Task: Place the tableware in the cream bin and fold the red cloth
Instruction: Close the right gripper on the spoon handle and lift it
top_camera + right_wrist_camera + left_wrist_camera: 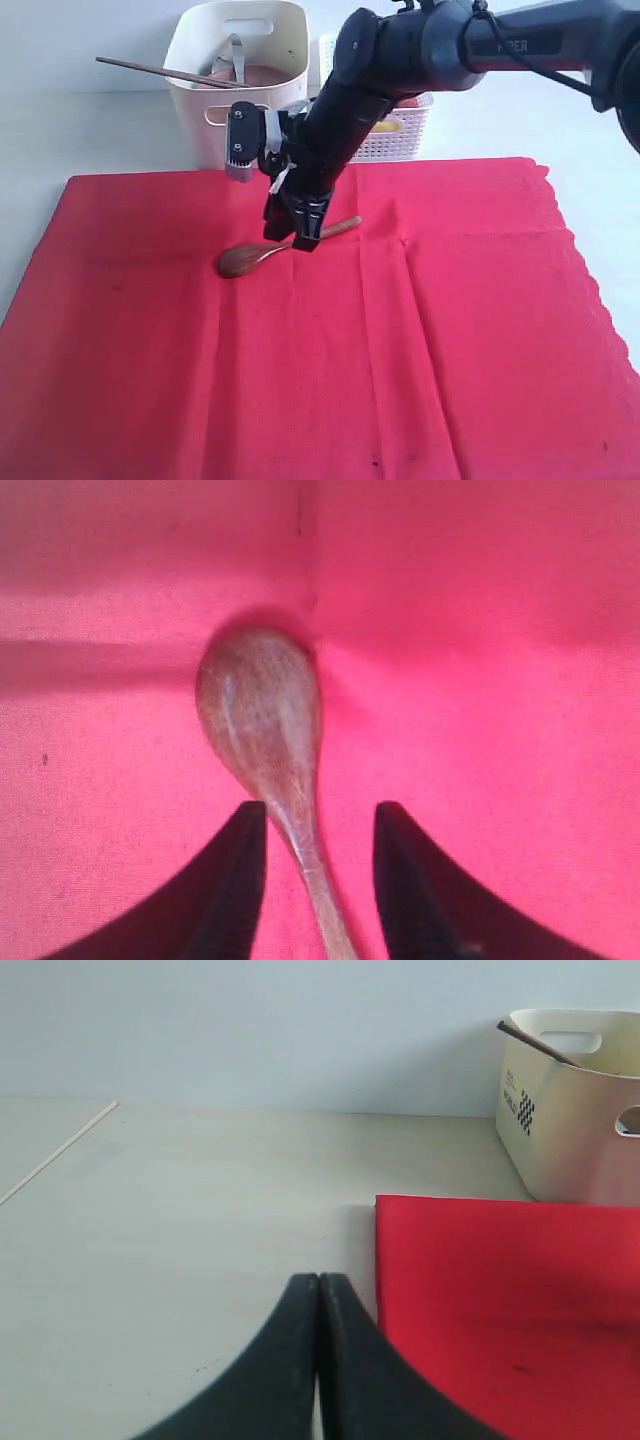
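A brown wooden spoon [247, 258] lies on the red cloth [450, 330], bowl toward the left. My right gripper [301, 236] is down over its handle, open, one finger on each side of the neck of the spoon [262, 715]; midway between the tips is the spoon's neck [320, 815]. The red cloth [480, 680] lies spread flat. The cream bin [240, 80] stands behind the cloth with chopsticks [160, 71] sticking out of it. My left gripper [318, 1282] is shut and empty over bare table beside the corner of the red cloth [500, 1290]; the cream bin [570, 1120] shows beyond.
A white lattice basket [395, 130] stands right of the cream bin, partly hidden by the right arm. The pale table [180, 1210] extends left of the cloth. The cloth's scalloped edge [590, 280] runs down the right side.
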Tool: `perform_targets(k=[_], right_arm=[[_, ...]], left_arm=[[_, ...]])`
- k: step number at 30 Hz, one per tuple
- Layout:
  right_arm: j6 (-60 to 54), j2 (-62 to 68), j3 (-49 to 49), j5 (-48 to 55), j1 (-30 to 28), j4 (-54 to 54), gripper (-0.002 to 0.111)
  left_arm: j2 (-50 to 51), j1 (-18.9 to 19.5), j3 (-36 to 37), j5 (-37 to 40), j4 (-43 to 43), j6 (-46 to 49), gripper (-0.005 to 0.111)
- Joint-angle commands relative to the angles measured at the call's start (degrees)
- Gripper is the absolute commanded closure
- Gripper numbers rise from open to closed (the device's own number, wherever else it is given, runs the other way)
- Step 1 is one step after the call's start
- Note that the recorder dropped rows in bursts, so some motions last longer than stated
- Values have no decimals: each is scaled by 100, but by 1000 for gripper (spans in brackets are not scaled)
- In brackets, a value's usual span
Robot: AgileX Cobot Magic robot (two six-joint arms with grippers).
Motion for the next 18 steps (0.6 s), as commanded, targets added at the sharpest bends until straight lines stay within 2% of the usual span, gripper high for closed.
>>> perform_targets(k=[1, 8, 10, 12, 14, 16, 18], right_arm=[[-18, 36, -25, -15, 11, -31, 57], [-18, 414, -25, -23, 11, -324, 56], [-18, 481, -25, 18, 11, -649, 61], [-18, 454, -25, 80, 11, -655, 76], [-18, 307, -25, 80, 11, -625, 98], [-4, 96, -25, 103, 11, -535, 108], [-4, -191, -25, 97, 11, -341, 108]], left_arm=[[-30, -31, 4, -47, -21, -47, 106], [-30, -31, 4, -47, -21, -47, 106], [-30, -31, 4, -47, -21, -47, 106], [-30, -31, 4, -47, -21, -47, 106], [-30, -31, 4, -47, -21, -47, 106], [-30, -31, 4, -47, -21, -47, 106], [-30, -31, 4, -47, -21, -47, 106]])
